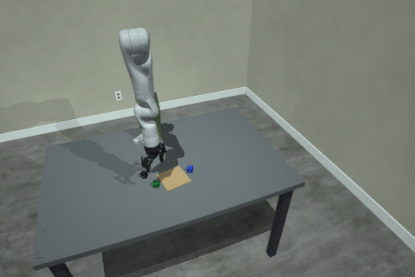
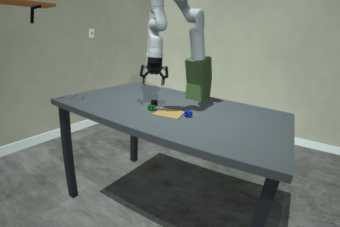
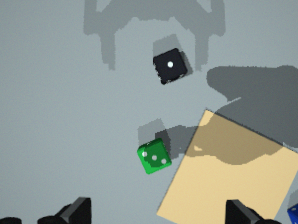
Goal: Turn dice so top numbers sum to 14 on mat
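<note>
A black die [image 1: 144,174] [image 2: 154,102] [image 3: 170,65] lies on the table off the mat, one pip on top. A green die [image 1: 156,184] [image 2: 151,107] [image 3: 154,158] lies on the table just beside the mat, three pips on top. A blue die [image 1: 190,168] [image 2: 188,114] [image 3: 295,214] lies off the mat's opposite side; it is cut off in the wrist view and its top number cannot be read. The tan mat [image 1: 174,181] [image 2: 168,114] [image 3: 235,185] lies flat and bears no die. My gripper [image 1: 155,164] [image 2: 153,84] [image 3: 158,210] is open and empty, pointing down above the table, higher than the dice.
The grey table [image 1: 223,157] [image 2: 235,135] carries the dice and mat. The green pedestal [image 2: 198,80] of the arm stands at the table's back, behind the mat. Shadows of the arm and gripper fall over part of the mat and near the black die.
</note>
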You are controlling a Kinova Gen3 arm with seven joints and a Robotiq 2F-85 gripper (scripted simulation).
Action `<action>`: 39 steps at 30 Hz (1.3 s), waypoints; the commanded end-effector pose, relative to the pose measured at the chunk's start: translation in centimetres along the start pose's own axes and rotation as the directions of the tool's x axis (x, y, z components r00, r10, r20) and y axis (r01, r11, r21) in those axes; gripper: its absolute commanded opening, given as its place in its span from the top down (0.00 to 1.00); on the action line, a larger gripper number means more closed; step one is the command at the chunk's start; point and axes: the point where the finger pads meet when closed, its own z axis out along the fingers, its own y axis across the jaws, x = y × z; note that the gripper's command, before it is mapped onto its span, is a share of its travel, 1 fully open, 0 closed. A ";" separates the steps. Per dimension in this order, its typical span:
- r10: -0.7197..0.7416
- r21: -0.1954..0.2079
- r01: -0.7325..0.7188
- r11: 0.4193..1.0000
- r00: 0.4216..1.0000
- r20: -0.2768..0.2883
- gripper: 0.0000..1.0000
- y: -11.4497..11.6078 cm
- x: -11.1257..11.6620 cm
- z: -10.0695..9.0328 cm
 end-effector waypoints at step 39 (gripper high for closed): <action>0.871 -0.021 -0.872 -0.490 -0.490 0.019 0.00 -1.1 0.0 3.3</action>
